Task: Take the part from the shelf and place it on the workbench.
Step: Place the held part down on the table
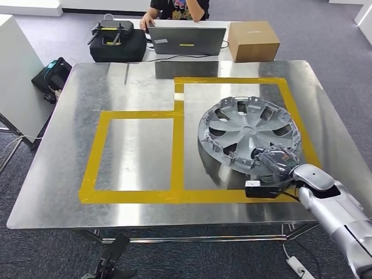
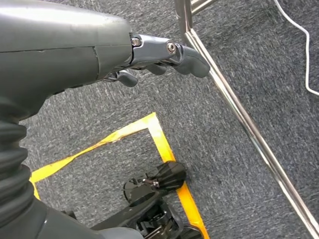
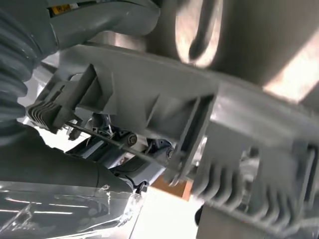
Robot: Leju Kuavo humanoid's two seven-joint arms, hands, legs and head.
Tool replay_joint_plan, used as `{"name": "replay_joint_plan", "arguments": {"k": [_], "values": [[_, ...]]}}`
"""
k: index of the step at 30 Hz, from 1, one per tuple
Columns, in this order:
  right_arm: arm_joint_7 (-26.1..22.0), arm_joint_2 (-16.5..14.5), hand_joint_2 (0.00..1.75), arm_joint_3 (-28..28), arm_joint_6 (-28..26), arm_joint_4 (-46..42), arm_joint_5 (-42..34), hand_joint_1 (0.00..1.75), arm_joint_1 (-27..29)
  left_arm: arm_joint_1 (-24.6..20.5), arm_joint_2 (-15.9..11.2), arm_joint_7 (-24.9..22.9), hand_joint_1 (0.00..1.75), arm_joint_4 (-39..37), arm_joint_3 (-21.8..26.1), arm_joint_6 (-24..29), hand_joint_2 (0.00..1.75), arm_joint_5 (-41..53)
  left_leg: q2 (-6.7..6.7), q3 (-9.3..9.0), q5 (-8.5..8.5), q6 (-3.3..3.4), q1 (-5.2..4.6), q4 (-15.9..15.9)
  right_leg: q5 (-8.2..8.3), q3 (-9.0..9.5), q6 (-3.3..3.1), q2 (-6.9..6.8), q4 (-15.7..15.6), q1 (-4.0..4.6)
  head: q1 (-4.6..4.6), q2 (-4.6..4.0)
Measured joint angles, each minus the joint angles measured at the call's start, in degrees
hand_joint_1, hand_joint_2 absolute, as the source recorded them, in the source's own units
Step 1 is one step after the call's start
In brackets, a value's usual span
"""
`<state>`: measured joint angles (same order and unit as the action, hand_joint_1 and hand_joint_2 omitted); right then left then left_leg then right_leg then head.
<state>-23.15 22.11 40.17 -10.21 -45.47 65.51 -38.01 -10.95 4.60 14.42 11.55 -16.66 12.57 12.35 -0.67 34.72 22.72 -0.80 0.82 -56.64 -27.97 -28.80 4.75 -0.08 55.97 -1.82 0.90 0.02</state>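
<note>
The part is a grey wheel cover (image 1: pixel 247 131) lying inside the right yellow-taped rectangle on the steel workbench (image 1: pixel 131 87). Its near edge seems slightly raised. My right hand (image 1: pixel 274 161) grips that near rim, the arm reaching in from the lower right. In the right wrist view the cover's ribbed underside (image 3: pixel 150 94) sits close, with the thumb (image 3: pixel 105 20) on one side of the rim and the darker fingers (image 3: pixel 56 169) on the other. My left hand (image 2: pixel 165 55) hangs beside the bench over grey carpet, fingers loosely extended and holding nothing.
A second yellow-taped rectangle (image 1: pixel 133 154) lies left of the cover. Behind the bench stand a laptop (image 1: pixel 186 39), a cardboard box (image 1: pixel 253 39), a black case (image 1: pixel 117 40) and a seated person (image 1: pixel 175 9). The bench's steel leg frame (image 2: pixel 240 119) and floor tape (image 2: pixel 161 144) are near my left hand.
</note>
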Motion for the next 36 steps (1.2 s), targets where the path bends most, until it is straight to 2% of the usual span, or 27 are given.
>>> {"name": "replay_joint_plan", "arguments": {"k": [7, 11, 13, 17, 21, 25, 30, 36], "values": [[0.39, -1.20, 1.75, 3.11, -2.40, 6.96, -2.90, 1.75, -2.58, 0.53, -0.08, 1.70, 0.00, 0.00, -0.58, 1.42, 1.75, 1.90, 0.00, -0.01, 0.00, 0.00, 0.02, 0.00, 0.00, -0.02, -0.01, 0.01, -0.02, 0.00, 0.02, 0.00], [1.34, -1.68, 0.00, 3.75, -2.39, 8.79, -3.42, 0.00, -3.18, 0.68, -0.16, 2.19, 0.00, 0.01, -0.96, 1.49, 1.75, 2.47, 0.00, -0.05, -0.03, -0.03, 0.03, 0.00, 0.01, -0.01, -0.02, 0.01, -0.02, 0.00, 0.01, 0.00], [1.65, -1.79, 0.00, 3.96, -2.36, 9.45, -3.61, 0.00, -3.43, 0.73, -0.21, 2.27, 0.00, 0.01, -0.98, 1.54, 1.75, 2.60, 0.00, -0.06, -0.07, -0.06, 0.03, 0.00, 0.03, -0.01, -0.04, 0.02, -0.02, 0.00, 0.00, 0.00], [1.94, -1.82, 0.00, 4.12, -2.83, 10.17, -4.90, 0.00, -3.66, 0.85, -0.29, 3.07, 0.00, 0.01, -0.98, 2.09, 0.00, 1.77, 0.00, -0.05, -0.15, -0.05, 0.03, 0.00, 0.12, -0.02, -0.04, 0.02, -0.02, 0.00, 0.00, 0.00], [2.89, -1.60, 0.00, 4.27, -5.70, 9.82, -6.42, 0.00, -3.08, 0.95, -0.32, 3.28, 0.00, -0.01, -0.90, 2.18, 0.00, 1.32, 0.00, -0.04, -0.16, -0.04, 0.03, 0.00, 0.16, -0.05, -0.02, 0.02, -0.02, 0.00, 0.01, 0.00], [3.32, -0.04, 0.00, 2.74, -9.32, 6.20, -10.34, 0.00, -1.26, 1.18, -0.33, 3.28, 0.00, -0.01, -0.77, 2.28, 0.00, 1.26, -0.01, 0.01, -0.14, -0.05, 0.03, 0.00, 0.14, -0.10, -0.01, 0.01, -0.02, 0.00, 0.00, 0.00], [1.71, 2.85, 0.00, -2.68, -11.19, -4.26, -17.24, 0.00, 3.82, 1.54, -0.35, 3.42, 0.00, -0.01, -0.13, 2.69, 0.00, 1.26, -0.01, 0.06, -0.09, -0.05, 0.03, 0.00, 0.07, -0.16, -0.02, -0.01, -0.02, 0.00, 0.01, 0.00], [-1.29, 6.61, 0.00, -11.83, -10.83, -21.36, -24.67, 0.00, 12.56, 2.00, -0.40, 4.04, 0.00, 0.00, 1.14, 2.88, 0.00, 1.20, -0.04, 0.09, -0.05, -0.07, 0.03, 0.01, 0.02, -0.16, -0.05, -0.05, -0.03, 0.00, 0.01, 0.00]]}}
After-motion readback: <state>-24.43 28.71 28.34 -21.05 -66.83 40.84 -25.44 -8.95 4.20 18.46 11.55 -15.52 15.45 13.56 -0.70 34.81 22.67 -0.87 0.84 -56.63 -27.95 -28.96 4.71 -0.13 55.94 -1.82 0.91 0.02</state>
